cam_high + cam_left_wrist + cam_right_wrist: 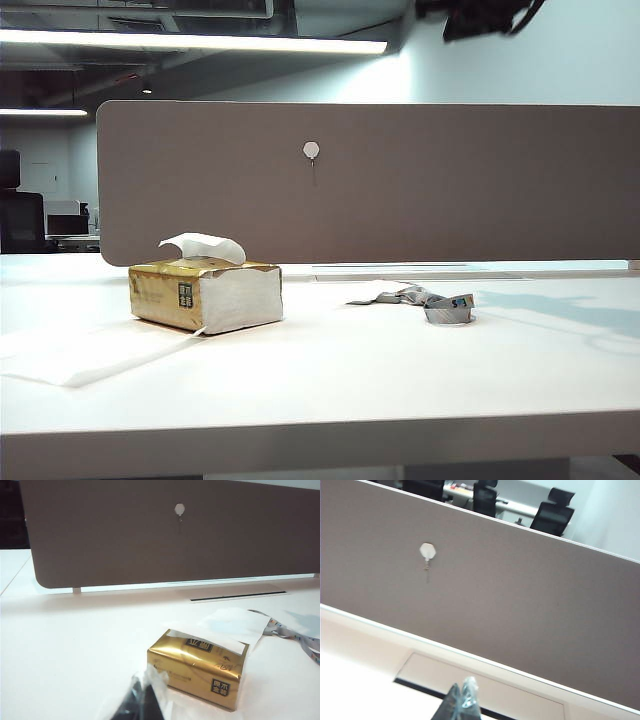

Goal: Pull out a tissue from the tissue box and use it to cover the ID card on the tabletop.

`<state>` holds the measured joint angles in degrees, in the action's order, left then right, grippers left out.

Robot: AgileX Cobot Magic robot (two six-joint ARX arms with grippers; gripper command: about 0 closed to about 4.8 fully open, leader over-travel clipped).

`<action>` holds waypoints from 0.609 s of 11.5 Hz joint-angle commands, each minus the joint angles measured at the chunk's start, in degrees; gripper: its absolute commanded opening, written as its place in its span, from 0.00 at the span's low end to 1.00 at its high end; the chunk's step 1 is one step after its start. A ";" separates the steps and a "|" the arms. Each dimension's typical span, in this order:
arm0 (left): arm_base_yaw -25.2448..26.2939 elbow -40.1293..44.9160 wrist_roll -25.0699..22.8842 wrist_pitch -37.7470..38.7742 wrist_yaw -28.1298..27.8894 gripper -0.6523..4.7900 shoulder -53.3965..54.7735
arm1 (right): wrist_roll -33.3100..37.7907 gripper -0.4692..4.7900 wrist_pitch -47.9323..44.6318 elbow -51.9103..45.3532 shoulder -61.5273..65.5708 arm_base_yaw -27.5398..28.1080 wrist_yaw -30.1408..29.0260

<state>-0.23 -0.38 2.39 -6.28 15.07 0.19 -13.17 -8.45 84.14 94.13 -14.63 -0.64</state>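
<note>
The gold tissue box (205, 295) (200, 667) lies on the white tabletop (400, 380) with a white tissue (205, 245) sticking out of its top. Behind the box another tissue sheet (227, 625) lies flat, with a faint bluish patch showing through it. The grey-blue lanyard (440, 300) (295, 637) runs out from its edge. The ID card itself is hidden. My left gripper (142, 702) hangs shut and empty, low in front of the box. My right gripper (461, 700) is almost shut, raised high and facing the partition.
A brown-grey partition (370, 185) with a small white hook (311, 150) closes off the back of the desk. A long flat white sheet (80, 360) lies in front of the box at the left. A dark arm part (480, 15) hangs top right.
</note>
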 commanded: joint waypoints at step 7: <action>-0.02 -0.24 0.00 -0.37 -6.49 0.11 0.04 | 13.60 0.09 -9.38 -51.12 -53.68 3.67 -7.17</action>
<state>-0.23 -0.38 2.39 -6.20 8.73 0.19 -0.73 -15.66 34.50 43.27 -10.98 -7.75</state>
